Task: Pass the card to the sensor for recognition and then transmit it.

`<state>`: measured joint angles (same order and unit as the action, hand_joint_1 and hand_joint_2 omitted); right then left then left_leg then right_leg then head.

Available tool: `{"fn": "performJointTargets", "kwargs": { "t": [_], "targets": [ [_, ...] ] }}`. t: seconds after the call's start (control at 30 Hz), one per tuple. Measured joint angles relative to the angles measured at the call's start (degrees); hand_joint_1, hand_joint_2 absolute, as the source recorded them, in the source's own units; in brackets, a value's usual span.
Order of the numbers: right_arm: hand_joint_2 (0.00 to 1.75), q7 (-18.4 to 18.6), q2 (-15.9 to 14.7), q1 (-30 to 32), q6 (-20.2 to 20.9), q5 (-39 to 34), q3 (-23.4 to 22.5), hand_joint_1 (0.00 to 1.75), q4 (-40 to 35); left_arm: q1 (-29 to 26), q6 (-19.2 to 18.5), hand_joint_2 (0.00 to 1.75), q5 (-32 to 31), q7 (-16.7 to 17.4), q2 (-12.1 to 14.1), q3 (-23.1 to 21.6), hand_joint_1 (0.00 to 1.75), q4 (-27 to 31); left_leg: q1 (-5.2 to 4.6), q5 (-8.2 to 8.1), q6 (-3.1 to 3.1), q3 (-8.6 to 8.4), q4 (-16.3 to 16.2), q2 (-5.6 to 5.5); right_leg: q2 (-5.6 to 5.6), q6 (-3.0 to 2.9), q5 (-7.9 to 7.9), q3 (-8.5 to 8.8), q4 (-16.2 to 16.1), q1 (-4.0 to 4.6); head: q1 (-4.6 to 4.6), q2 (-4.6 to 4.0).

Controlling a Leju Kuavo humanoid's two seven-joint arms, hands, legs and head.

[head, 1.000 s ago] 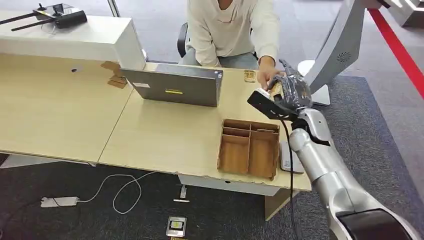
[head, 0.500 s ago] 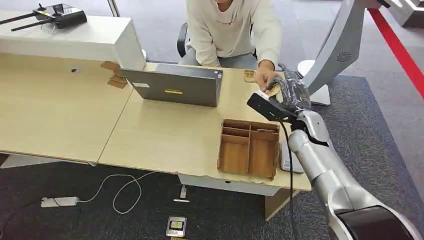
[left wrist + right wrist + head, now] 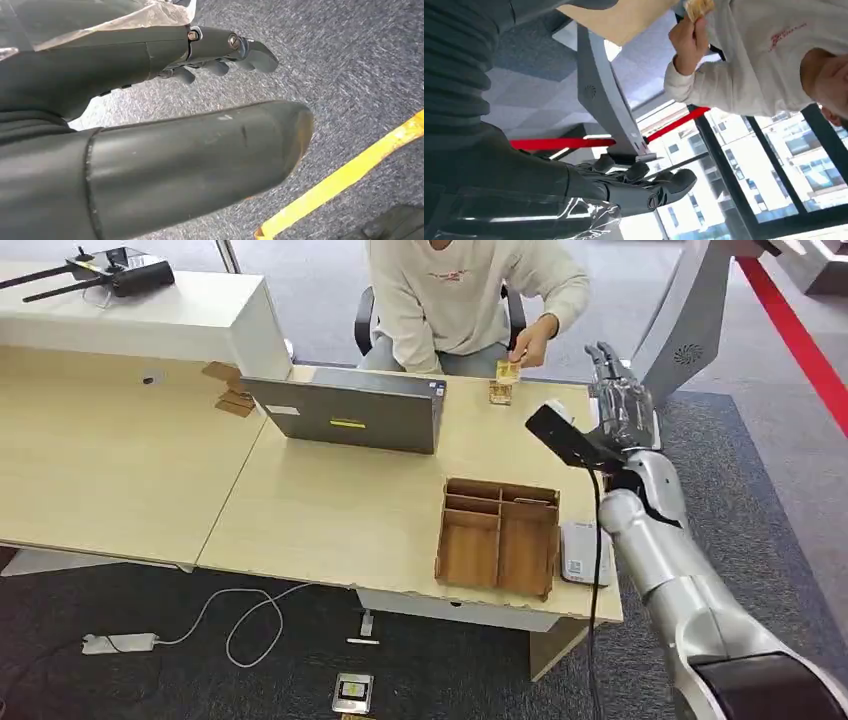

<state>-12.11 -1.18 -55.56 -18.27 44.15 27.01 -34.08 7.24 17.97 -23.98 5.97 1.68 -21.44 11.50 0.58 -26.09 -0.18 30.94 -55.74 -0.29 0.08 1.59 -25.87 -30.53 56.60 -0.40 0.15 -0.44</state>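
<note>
A seated person's hand (image 3: 535,338) pinches the tan card (image 3: 507,371) above the desk's far edge; the same card (image 3: 698,7) and hand (image 3: 689,40) appear in the right wrist view. My right hand (image 3: 618,398) is raised to the right of the card, apart from it, fingers (image 3: 659,187) spread and holding nothing. The white sensor (image 3: 579,552) lies flat on the desk's near right corner, below my forearm. My left hand (image 3: 165,125) hangs over grey carpet with its fingers (image 3: 240,47) apart and nothing in it.
A wooden divided tray (image 3: 499,535) sits left of the sensor. An open laptop (image 3: 345,412) stands mid-desk, and a second small tan piece (image 3: 499,393) lies on the desk under the held card. A grey stand (image 3: 680,330) rises right behind my right hand.
The person has taken the card out of my right hand and lifted it back toward their body. My right hand has opened and moved up and to the right.
</note>
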Motion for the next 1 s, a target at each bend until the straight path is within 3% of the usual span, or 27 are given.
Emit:
{"fn": "performJointTargets", "kwargs": {
  "t": [0.57, 0.7, 0.8, 0.93, 1.0],
  "targets": [
    [1.75, -0.02, -1.75, 0.04, -0.07, -0.09, -1.29, 0.0, -3.32, 0.01, 0.02, 0.0, 0.07, 0.02, 0.0, 0.0, 0.0, 0.0, 0.01, 0.0, 0.0, -0.01, 0.0, 0.01, 0.03, 0.0, 0.0, 0.0, 0.0, 0.0, -0.02, 0.0],
    [1.75, 0.59, -2.45, 0.31, -1.22, -3.28, -2.12, 0.0, -3.96, 0.02, 0.28, 0.0, 1.66, 0.29, -0.04, 0.02, 0.0, 0.0, 0.01, 0.0, 0.0, -0.02, -0.01, 0.0, 0.02, 0.0, 0.0, -0.02, -0.01, -0.01, -0.04, 0.0],
    [1.75, 3.4, -4.22, 1.94, 4.32, -8.87, -4.0, 0.0, -7.01, -0.17, 0.72, 0.0, 3.32, 0.9, -0.31, 0.02, 0.0, 0.0, 0.0, 0.0, 0.0, -0.01, -0.01, -0.04, -0.03, 0.0, 0.0, 0.02, -0.02, -0.01, 0.0, 0.0],
    [1.75, 8.7, -6.82, 6.79, 16.05, -10.69, -5.07, 0.0, -12.92, -0.21, 0.79, 0.0, 4.0, 1.07, -0.37, 0.02, 0.0, 0.0, -0.02, -0.02, 0.02, -0.03, -0.01, -0.04, -0.01, 0.01, 0.0, 0.03, -0.03, -0.02, 0.02, 0.0],
    [1.75, 10.25, -7.63, 9.55, 19.5, -10.69, -5.11, 0.0, -15.79, -0.2, 0.94, 0.0, 4.02, 1.07, -0.37, 0.02, 0.0, 0.0, -0.03, -0.03, 0.02, -0.03, -0.01, -0.03, 0.01, 0.0, 0.0, 0.02, -0.03, -0.05, 0.0, 0.0]
  ]
}}
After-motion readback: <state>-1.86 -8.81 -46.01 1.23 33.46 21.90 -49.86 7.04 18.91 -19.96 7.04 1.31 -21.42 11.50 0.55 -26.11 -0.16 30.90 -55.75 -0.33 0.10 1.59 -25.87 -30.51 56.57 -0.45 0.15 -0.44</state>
